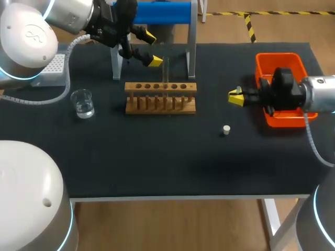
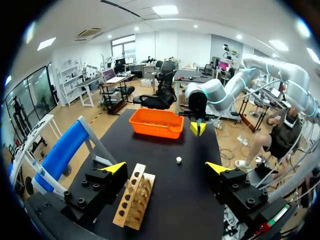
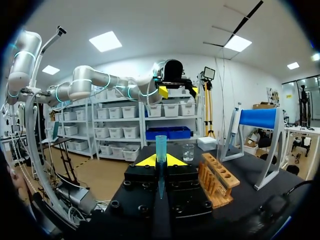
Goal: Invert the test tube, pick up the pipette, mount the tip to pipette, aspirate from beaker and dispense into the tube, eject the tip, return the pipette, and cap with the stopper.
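Observation:
My left gripper (image 1: 152,48) hangs open above the back of the wooden tube rack (image 1: 160,97), with nothing between its fingers. A clear test tube (image 1: 165,70) stands upright in the rack just right of it. In the left wrist view the rack (image 2: 134,202) lies under one finger of the open gripper (image 2: 166,167). My right gripper (image 1: 236,98) hovers right of the rack, shut on a teal pipette tip (image 3: 160,150). The white stopper (image 1: 226,129) lies on the mat near it. The water beaker (image 1: 82,103) stands left of the rack.
A blue-topped pipette stand (image 1: 157,13) straddles the back of the table behind the rack. A white tip box (image 1: 52,68) sits at the back left. An orange bin (image 1: 282,63) lies under my right wrist.

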You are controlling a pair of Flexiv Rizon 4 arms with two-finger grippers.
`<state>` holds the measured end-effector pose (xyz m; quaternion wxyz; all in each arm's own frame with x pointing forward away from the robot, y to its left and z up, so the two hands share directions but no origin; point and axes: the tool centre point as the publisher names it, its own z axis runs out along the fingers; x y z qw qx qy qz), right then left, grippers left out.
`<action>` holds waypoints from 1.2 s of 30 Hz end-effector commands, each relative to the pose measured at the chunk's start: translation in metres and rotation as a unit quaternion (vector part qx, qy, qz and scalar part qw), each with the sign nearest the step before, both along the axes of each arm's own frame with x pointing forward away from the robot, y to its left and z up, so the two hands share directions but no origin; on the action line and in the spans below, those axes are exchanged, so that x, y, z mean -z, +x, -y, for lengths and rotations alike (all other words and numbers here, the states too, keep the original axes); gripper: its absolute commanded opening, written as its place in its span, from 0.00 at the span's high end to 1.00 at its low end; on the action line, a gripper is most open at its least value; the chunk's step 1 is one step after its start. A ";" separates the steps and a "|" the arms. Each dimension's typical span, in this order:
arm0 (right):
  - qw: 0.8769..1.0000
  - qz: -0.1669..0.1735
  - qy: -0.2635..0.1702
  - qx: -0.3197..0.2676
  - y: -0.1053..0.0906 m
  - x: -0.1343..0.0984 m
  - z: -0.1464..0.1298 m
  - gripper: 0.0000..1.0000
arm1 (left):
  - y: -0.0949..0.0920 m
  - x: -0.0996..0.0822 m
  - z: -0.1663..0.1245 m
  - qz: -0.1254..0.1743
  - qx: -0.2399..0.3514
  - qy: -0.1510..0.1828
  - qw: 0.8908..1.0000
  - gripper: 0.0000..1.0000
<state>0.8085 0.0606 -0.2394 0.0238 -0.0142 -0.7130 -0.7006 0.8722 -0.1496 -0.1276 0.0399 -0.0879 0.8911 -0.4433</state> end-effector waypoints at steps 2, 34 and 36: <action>1.000 0.002 -0.009 0.001 -0.003 0.000 0.003 1.00 | 0.000 -0.001 0.000 -0.001 0.000 0.002 1.000 0.00; 1.000 0.005 -0.020 0.014 -0.003 0.001 0.003 1.00 | 0.009 0.007 -0.029 -0.003 -0.023 0.007 1.000 0.00; 1.000 0.005 -0.020 0.014 -0.003 0.001 0.003 1.00 | 0.013 0.008 -0.044 -0.001 -0.028 0.007 1.000 0.00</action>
